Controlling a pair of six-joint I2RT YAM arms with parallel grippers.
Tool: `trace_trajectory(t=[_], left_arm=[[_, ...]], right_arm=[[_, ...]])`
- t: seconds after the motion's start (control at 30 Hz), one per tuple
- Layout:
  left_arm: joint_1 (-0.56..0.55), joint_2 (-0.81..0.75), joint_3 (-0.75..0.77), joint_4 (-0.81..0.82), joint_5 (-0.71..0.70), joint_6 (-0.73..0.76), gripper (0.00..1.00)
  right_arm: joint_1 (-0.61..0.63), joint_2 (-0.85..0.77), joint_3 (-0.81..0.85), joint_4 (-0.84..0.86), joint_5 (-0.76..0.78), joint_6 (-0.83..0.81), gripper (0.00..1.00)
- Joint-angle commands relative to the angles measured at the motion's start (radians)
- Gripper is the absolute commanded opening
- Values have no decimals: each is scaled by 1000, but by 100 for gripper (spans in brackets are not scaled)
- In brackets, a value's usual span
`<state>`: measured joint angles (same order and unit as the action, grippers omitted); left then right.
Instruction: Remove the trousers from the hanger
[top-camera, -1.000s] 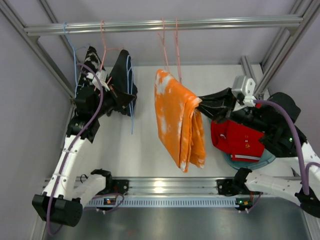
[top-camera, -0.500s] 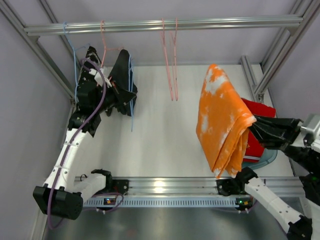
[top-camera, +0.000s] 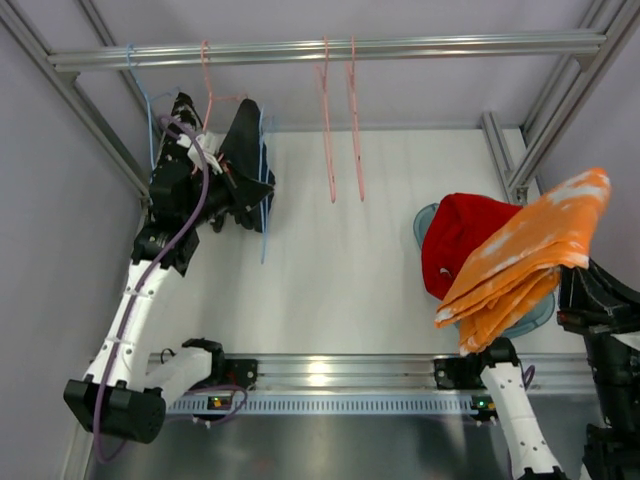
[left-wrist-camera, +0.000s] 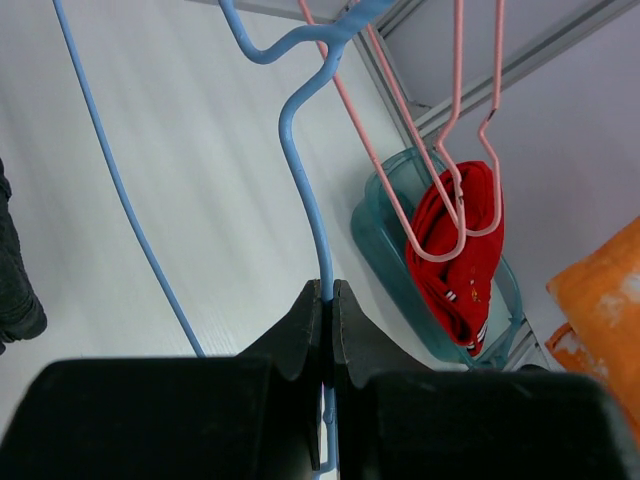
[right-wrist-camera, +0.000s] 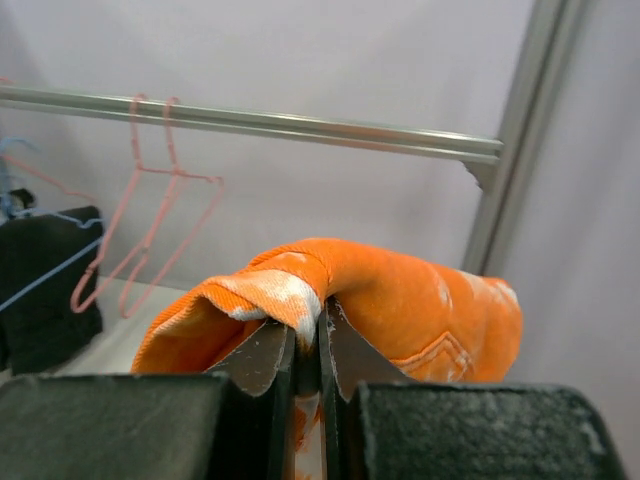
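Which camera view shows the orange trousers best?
The top external view: nearly the whole folded orange trousers show. The right wrist view shows only the fold pinched in the right claw; the left wrist view catches just an orange corner.

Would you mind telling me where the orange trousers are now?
In the top view, the orange trousers hang at the far right, pinched in the right fingers, partly covering the red trousers in the teal tub.
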<state>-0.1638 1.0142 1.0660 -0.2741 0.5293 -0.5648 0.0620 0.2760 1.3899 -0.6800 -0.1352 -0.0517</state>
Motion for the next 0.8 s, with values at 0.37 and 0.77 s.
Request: trace_trajectory(t=[0.37,0.77], left_arm=[[-5,-175,23,32,46,88,0],[-5,-241,43,6,106,72,0]], right_arm=[[-159,-31,-106,-36,299,-140,0],[-159,100,-641,419,141,-249,0]])
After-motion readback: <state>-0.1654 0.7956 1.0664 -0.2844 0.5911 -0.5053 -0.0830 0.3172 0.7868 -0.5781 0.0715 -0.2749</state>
